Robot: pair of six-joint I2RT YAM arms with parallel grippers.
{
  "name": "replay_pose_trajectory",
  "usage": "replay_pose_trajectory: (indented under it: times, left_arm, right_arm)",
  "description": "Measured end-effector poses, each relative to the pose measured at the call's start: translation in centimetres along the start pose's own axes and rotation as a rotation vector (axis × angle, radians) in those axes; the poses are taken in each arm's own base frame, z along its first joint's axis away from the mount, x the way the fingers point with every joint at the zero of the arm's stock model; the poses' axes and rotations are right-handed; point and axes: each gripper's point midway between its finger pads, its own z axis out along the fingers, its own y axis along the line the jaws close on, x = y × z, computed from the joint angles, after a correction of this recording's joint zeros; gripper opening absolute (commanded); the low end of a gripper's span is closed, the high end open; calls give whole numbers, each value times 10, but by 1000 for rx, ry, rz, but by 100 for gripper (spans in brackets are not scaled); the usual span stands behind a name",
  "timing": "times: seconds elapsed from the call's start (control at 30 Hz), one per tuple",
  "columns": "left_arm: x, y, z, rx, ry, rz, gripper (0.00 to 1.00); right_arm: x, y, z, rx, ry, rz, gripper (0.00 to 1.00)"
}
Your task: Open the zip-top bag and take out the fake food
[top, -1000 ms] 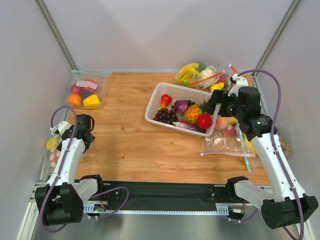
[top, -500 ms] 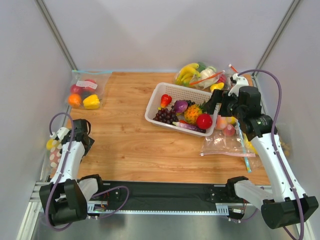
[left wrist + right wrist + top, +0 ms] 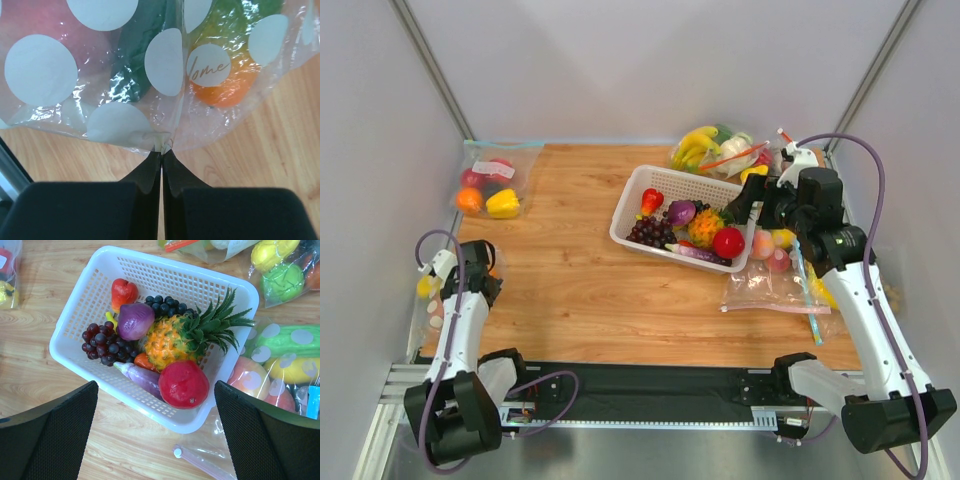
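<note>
The bag (image 3: 165,75) sits far to the left of the basket (image 3: 150,265), and the left gripper (image 3: 161,152) is clamped on a pinch of film at its edge. The film is thin, soft, crinkled and glossy, with white dots — likely slippery, and apt to stretch rather than lift as one stiff piece. Inside, the cucumber (image 3: 135,50), peach (image 3: 45,25) and yellow fruit (image 3: 225,85) look like hard, smooth, light plastic that would roll and sag the bag. A hold near the zip would serve best — it is not in view. The right gripper (image 3: 155,387) hangs above the basket, fingers spread wide, holding nothing
</note>
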Motion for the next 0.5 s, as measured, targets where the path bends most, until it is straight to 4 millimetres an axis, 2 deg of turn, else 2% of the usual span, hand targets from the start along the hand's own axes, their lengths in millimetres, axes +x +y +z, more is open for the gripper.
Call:
replay_pose_trajectory:
  times: [0.33,0.5]
  left_arm:
    - [-5,-17,-16,153,-30,0,0]
    - [-8,-32,-39,278,-85,46,0]
  right_arm:
    - [-2,-1,-5,13,-1,0,100]
    - [-1,-2,-5,18,3,1,100]
